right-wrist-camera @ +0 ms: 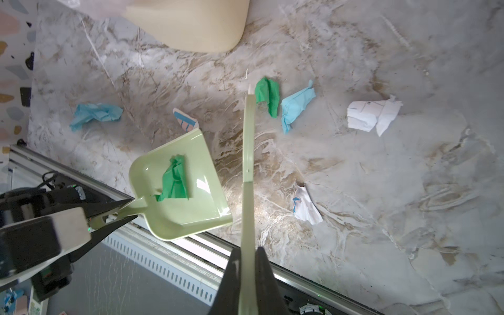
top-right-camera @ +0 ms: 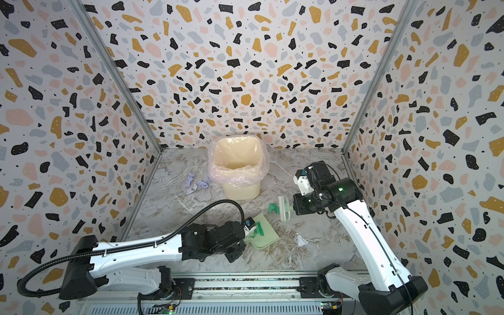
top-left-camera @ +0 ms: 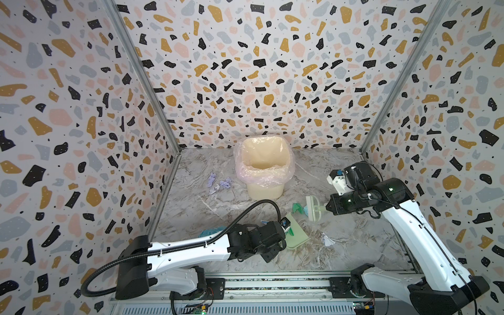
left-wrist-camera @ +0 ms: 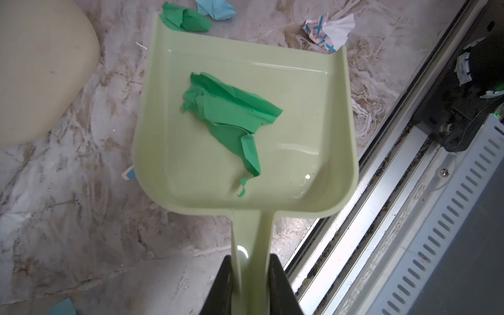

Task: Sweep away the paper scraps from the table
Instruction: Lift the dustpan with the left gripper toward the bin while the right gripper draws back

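My left gripper [left-wrist-camera: 250,259] is shut on the handle of a pale green dustpan [left-wrist-camera: 300,136], which is held above the marble table [top-left-camera: 354,231] with a green paper scrap [left-wrist-camera: 229,114] in it. My right gripper [right-wrist-camera: 248,251] is shut on the handle of a pale green brush [right-wrist-camera: 248,152], held just past the pan's lip. Beyond the brush head lie a green scrap [right-wrist-camera: 268,95] and a light blue scrap [right-wrist-camera: 296,107]. White printed scraps [right-wrist-camera: 373,114] [right-wrist-camera: 305,204] lie to the right. Lavender scraps [top-left-camera: 221,183] sit left of the bin. Another light blue scrap [right-wrist-camera: 95,114] lies by my left arm.
A cream bin [top-left-camera: 263,174] with a pink liner stands at the back middle of the table. A metal rail [top-left-camera: 272,286] runs along the front edge. Speckled walls close in the left, back and right sides.
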You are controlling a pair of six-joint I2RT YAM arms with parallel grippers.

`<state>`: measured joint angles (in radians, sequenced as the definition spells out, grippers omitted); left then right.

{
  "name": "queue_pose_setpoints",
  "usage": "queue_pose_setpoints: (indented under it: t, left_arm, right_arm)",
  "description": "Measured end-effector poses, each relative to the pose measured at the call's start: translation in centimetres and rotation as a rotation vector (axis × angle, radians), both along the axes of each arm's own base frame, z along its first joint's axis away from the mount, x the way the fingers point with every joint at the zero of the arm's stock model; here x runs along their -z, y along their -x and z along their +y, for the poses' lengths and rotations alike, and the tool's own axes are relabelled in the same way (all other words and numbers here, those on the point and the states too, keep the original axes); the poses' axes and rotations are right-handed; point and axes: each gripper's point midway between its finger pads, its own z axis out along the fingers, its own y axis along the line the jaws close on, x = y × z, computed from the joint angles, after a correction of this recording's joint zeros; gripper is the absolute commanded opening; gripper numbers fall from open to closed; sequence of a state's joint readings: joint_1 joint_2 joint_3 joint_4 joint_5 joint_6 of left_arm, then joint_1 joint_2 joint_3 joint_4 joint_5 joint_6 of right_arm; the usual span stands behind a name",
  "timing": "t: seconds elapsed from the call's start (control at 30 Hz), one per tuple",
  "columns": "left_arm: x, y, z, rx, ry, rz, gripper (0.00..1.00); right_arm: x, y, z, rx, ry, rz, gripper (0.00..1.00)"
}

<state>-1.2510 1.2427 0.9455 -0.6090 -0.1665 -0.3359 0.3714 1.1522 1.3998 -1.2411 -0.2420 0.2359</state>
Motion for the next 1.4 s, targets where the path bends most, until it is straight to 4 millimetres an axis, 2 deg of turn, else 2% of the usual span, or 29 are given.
queue_pose_setpoints:
  t: [0.1,0.23,0.53,0.7,0.83,0.97,1.17,1.4]
  left_arm:
    - [-1.7,-0.5,0.1,-0.019,0.017,-0.033,0.00]
    - [-5.1,-1.3,-0.5,-0.040,0.060,-0.073,0.00]
    - [-12.9,-2.2,-0.6,-0.090,0.155,-0.127,0.00]
    - [-15.5,-2.5,0.0,-0.122,0.159,-0.141,0.00]
    - [-16.9,-3.7,0.5,-0.161,0.109,-0.156,0.00]
    - [-18.0,-6.4,2.2,-0.241,0.066,-0.175,0.00]
    - [-20.5,-11.7,7.2,-0.423,0.053,-0.228,0.00]
    - [-20.4,-15.2,10.8,-0.500,-0.042,-0.279,0.00]
  right_arm:
    - [-0.5,-0.6,-1.1,0.037,-0.019,-0.023,0.00]
    - [-0.8,-1.0,-2.0,0.068,-0.048,-0.044,0.00]
    - [-0.7,-1.4,-2.7,0.076,-0.092,-0.054,0.00]
    - [-1.0,-1.6,-2.6,0.069,-0.112,-0.063,0.00]
    - [-1.3,-1.7,-2.4,0.063,-0.132,-0.074,0.00]
    - [-1.3,-1.5,-2.1,0.055,-0.152,-0.077,0.00]
    - [-1.4,-1.6,-1.8,0.052,-0.175,-0.083,0.00]
    - [-1.3,-1.7,-1.4,0.045,-0.198,-0.085,0.00]
